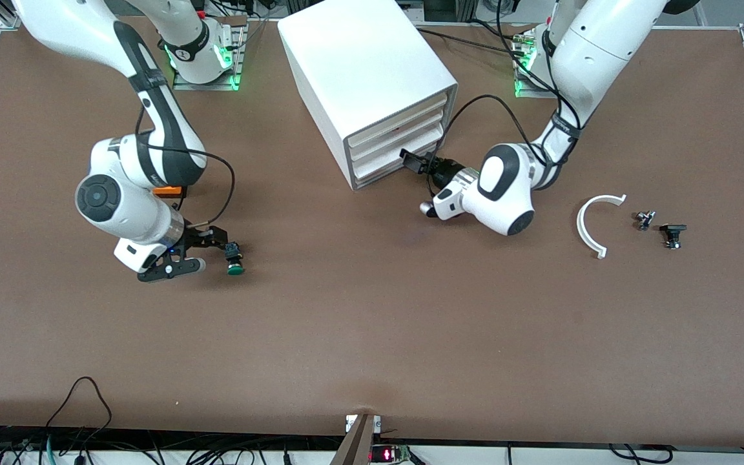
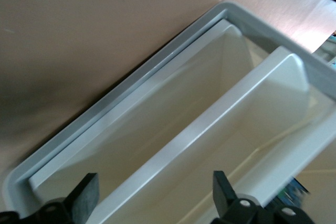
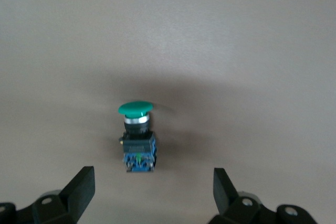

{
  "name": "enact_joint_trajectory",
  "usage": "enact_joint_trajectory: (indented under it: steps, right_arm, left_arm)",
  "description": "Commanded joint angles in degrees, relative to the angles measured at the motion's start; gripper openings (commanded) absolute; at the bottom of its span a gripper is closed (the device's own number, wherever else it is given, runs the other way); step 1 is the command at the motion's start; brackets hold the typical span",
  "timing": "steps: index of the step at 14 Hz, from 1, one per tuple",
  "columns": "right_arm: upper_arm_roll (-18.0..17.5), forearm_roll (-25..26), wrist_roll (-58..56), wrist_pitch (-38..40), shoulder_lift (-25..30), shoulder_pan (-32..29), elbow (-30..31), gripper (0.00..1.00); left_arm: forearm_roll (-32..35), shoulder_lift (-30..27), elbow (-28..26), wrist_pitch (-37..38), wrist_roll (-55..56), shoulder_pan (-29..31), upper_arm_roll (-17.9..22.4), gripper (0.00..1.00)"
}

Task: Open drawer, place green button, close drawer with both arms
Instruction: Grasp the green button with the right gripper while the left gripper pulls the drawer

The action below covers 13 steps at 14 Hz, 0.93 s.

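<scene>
Two grippers in view, both spread wide, neither holding anything.

Hidden or unclear:
- orange cube (image 1: pixel 168 190) mostly covered by the right arm, only an edge shows
- left gripper (image 1: pixel 414 161) is at the cabinet (image 1: pixel 372 84) front, at the height of the lower trays. The left wrist view shows its fingers (image 2: pixel 89 193) straddling a white tray lip. I can't tell whether that lip belongs to the drawer (image 1: pixel 378 169) or the tray above, or whether the pads touch it
- tray insides only partly visible, and the left wrist view cuts both trays off at its edges
- all three tray fronts look flush with the frame in the front view

From the right arm's end of the table:
- right gripper (image 1: pixel 214 253) well above the table, just beside the button (image 1: pixel 235 258); the right wrist view shows the button ahead of the open fingers, untouched
- the button lies on its side on bare table, well apart from the cabinet and nearer the front camera than it. Its long axis runs roughly toward the front camera, with the green cap at the near end and the dark body at the farther end
- the cabinet sits mid-table at an angle, and the left arm's wrist stands in front of the trays
- toward the left arm's end: white arc (image 1: pixel 595 223), then two small black parts (image 1: pixel 644 219), near each other, clear of both arms
</scene>
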<state>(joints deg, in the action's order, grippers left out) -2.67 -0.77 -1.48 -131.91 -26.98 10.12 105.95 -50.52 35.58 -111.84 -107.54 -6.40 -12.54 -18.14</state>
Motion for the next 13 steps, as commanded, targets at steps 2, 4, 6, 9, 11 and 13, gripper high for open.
enact_joint_trajectory:
  steps: [2, 4, 6, 9, 11, 13]
  right_arm:
    - [-1.98, 1.21, -0.80, -4.40, -3.69, 1.13, -0.04, 1.00]
    - [-1.99, 1.39, -0.80, -6.51, -5.18, 1.39, 0.05, 1.00]
    - [-1.99, 1.39, -0.80, -7.57, -6.50, 1.40, 0.05, 1.00]
    - [-1.99, 1.74, -0.80, -8.98, -7.65, 1.31, 0.13, 1.00]
    - [-1.99, 1.74, -0.80, -9.25, -7.91, 1.31, 0.22, 1.00]
    - [-1.99, 1.74, -0.80, -9.16, -8.00, 1.31, 0.40, 1.00]
  left_arm:
    - [-1.78, -1.30, -4.61, -6.01, -2.21, -0.03, -3.22, 0.92]
    - [-1.78, -1.30, -5.40, -6.46, -2.21, -0.03, -3.22, 0.39]
    - [-1.43, -2.09, -5.40, -6.37, -2.21, 0.14, -3.14, 0.00]
    - [0.67, -3.23, -3.65, -6.89, -2.30, 2.33, 0.89, 0.00]
    - [1.91, -3.67, -1.11, -6.90, -2.12, 4.01, 2.74, 0.00]
    - [6.64, -3.33, 1.27, -6.98, -2.04, 5.24, 3.28, 0.00]
